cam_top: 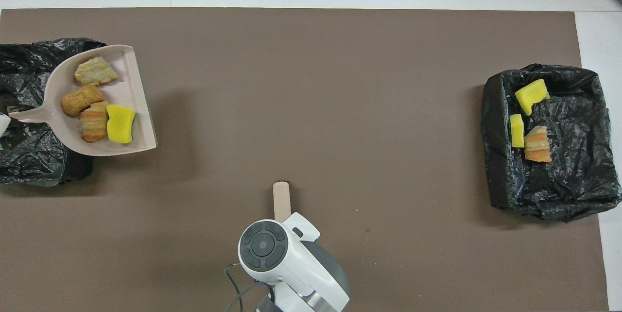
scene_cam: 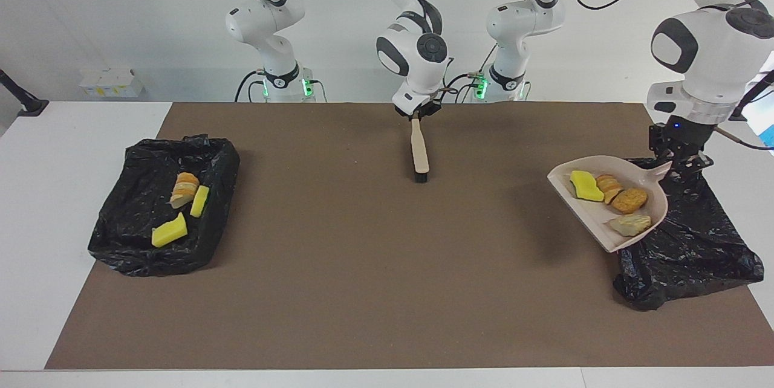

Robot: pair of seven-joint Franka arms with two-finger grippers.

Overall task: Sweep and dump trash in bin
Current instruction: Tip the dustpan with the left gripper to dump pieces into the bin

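Sweeping done: four trash pieces (scene_cam: 611, 194) carried in dustpan (scene_cam: 589, 219), handle pinched by left hand (scene_cam: 680, 167), over bin (scene_cam: 695, 249); dump pending. Brush (scene_cam: 419, 149) pinched by right hand (scene_cam: 417, 115).

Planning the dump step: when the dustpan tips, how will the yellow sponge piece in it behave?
The yellow sponge piece looks light and foamy, so it should slide off the smooth dustpan. Flat-sided, it probably won't roll, but may bounce on the bag-lined bin.

Facing camera high across the table, looking at both arm bases along the frame's top; overhead camera steeply down from the robots' end; both share the brown mat (scene_cam: 338, 267), half a turn apart, bins at swapped frame edges.
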